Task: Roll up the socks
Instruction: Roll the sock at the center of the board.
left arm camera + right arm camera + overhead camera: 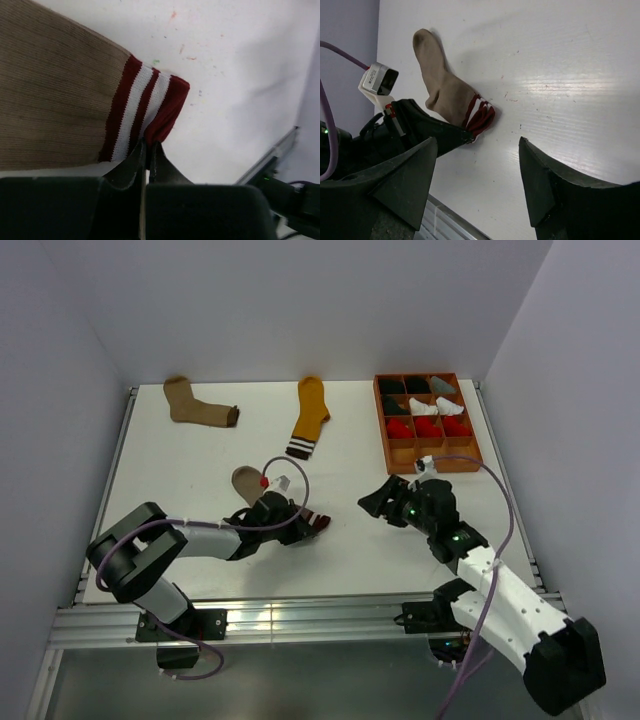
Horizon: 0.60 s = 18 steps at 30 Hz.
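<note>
Though well apart, three socks

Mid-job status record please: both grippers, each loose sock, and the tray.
left gripper: shut on the red-white striped cuff of the light brown ankle sock
right gripper: open, empty, facing that cuff, not touching
tan sock with dark cuff: flat, unrolled, far left of white table
mustard yellow sock with dark-white striped cuff: flat, unrolled, far centre
wooden compartment tray: far right, holds rolled sock bundles
</note>
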Tool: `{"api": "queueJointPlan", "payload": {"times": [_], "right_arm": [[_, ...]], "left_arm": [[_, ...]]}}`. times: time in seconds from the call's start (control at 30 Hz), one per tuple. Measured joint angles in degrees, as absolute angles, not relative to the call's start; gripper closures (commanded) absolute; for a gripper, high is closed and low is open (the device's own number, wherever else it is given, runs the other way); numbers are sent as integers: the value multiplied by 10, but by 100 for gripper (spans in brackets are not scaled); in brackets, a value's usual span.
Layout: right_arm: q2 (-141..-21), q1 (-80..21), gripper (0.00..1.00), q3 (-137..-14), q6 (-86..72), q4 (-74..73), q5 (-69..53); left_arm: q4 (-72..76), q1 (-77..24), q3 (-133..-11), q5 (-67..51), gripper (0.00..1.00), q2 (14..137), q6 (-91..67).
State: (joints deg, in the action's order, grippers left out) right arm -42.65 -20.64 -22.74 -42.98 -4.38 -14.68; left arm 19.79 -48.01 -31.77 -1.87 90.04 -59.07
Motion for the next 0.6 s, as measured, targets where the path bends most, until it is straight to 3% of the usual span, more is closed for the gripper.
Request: {"api": "queueJointPlan", "payload": {"times": [0.2,0.6], "right_arm": [[-531,-293,37,-226,-465,39,-116],[-724,-373,55,-225,-515,157,-105]], "left_arm": [[315,-470,-255,-61,100,900,-698],[364,-460,-236,-65,100,899,-778]]}}
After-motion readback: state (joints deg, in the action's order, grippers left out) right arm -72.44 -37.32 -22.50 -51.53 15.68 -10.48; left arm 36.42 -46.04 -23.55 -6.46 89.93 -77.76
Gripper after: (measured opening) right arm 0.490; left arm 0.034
